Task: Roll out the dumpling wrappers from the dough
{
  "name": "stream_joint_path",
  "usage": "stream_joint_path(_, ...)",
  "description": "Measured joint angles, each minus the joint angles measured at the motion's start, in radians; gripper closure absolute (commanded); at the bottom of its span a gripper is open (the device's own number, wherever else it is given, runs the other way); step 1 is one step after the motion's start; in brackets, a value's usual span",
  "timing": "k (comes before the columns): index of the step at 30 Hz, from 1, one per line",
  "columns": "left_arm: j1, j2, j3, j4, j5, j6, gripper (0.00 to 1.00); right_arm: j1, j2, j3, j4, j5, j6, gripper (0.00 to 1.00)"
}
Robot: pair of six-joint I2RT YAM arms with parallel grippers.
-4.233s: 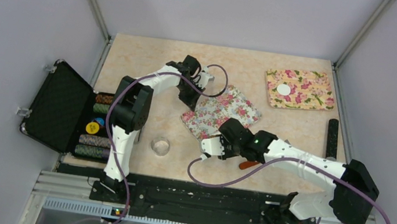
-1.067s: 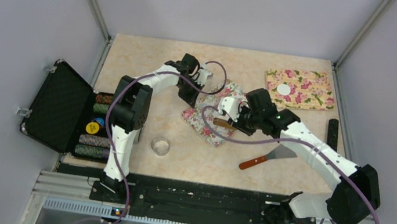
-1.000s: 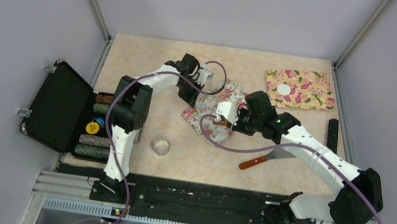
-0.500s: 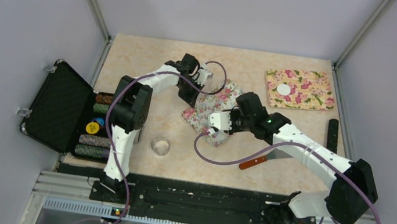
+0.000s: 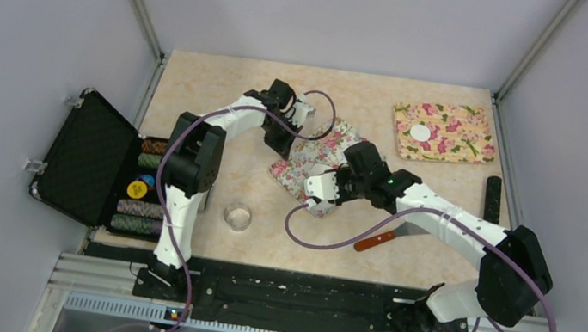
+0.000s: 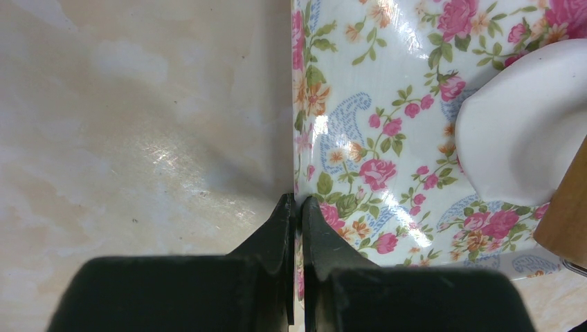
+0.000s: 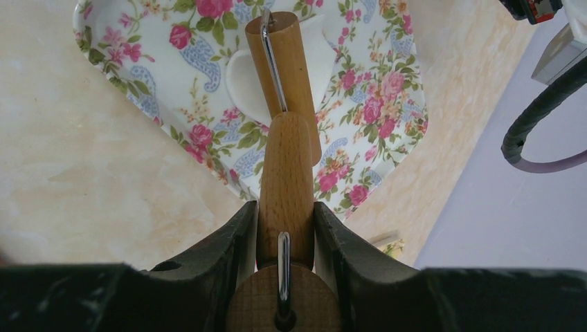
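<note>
My left gripper [image 5: 284, 140] is shut on the far-left edge of a floral mat [image 5: 315, 153] in the middle of the table; the left wrist view shows its jaws [image 6: 298, 202] pinching the mat's rim [image 6: 360, 104]. My right gripper [image 5: 330, 190] is shut on the handle of a wooden roller [image 7: 285, 187], whose barrel [image 7: 280, 66] lies on the white dough [image 7: 241, 86] on that mat [image 7: 159, 41]. The dough [image 6: 516, 135] looks partly flattened. It is partly hidden under the right arm in the top view. One flat white wrapper [image 5: 421, 133] lies on a second floral mat [image 5: 451, 134] at the back right.
A scraper with a red handle [image 5: 380, 237] lies on the near side of my right arm. A small clear glass bowl [image 5: 237, 215] stands near the front. An open black case [image 5: 88, 156] with chips sits at the left edge. A black bar [image 5: 491, 202] lies at the right edge.
My right gripper came from the near table onto the mat with the roller, then drew it toward the mat's near-left end. The left gripper has kept its hold on the mat's edge.
</note>
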Motion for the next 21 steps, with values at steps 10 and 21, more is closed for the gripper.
stream_joint_path(10,0.001,0.0,0.0,0.0,0.001,0.0,1.0,0.053,0.053,-0.013,0.105,0.069,-0.025,1.0)
stream_joint_path(21,0.001,0.0,0.0,-0.002,0.001,0.0,1.0,0.087,0.085,-0.02,0.142,0.113,-0.035,1.0)
